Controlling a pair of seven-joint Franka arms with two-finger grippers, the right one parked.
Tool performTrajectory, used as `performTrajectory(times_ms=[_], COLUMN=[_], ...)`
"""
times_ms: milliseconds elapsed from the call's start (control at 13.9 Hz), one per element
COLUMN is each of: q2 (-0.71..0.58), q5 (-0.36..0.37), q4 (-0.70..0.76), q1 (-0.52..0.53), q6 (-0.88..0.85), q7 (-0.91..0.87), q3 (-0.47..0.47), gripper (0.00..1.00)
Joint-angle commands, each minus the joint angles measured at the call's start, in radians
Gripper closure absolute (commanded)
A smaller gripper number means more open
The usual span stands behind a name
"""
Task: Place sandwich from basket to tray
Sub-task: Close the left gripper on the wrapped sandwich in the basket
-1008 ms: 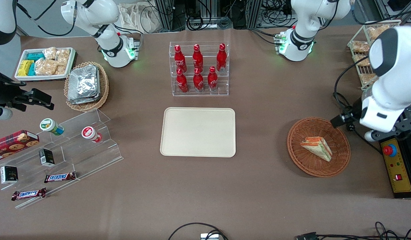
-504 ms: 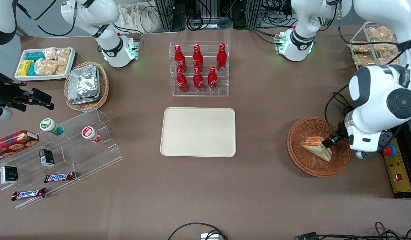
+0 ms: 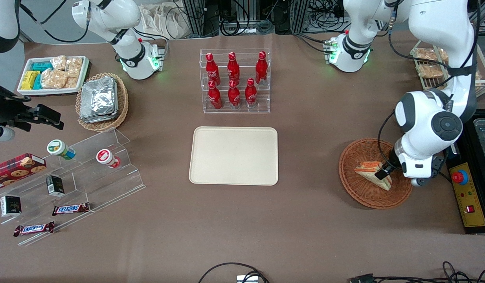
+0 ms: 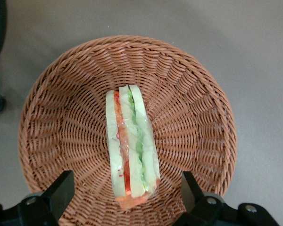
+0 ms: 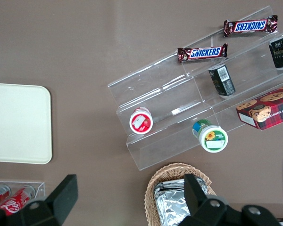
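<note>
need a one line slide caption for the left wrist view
Open gripper straddling the wrapped triangular sandwich lying in the round orange-brown wicker basket, before the grasp.

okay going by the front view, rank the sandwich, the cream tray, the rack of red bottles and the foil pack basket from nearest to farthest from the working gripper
The gripper hovers open over the round basket.
1. Sandwich, directly beneath it in that basket.
2. Tray, mid-table.
3. Bottle rack, farther from the camera than the tray.
4. Foil pack basket, toward the parked arm's end.
</note>
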Motion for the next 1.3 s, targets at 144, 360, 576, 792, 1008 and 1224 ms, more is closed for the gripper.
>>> performTrajectory(times_ms=[144,360,576,792,1008,1224], q2=[0.021,0.044,0.061,0.075,0.073,0.072], q5=[-0.010,-0.045,-0.062,-0.080,-0.081,-0.080], q4=[-0.069,-0.074,-0.071,-0.068,-0.066,-0.059], q1=[-0.005,-0.008,-0.010,-0.011,-0.011,-0.011], q6=[0.128,0.162,0.177,0.177,0.173,0.150], q7=[-0.043,-0.043,-0.043,-0.038,-0.018,0.034], q3=[0.000,-0.002,-0.002,-0.002,-0.002,-0.002], gripper=[0.00,0.00,0.00,0.06,0.51,1.00])
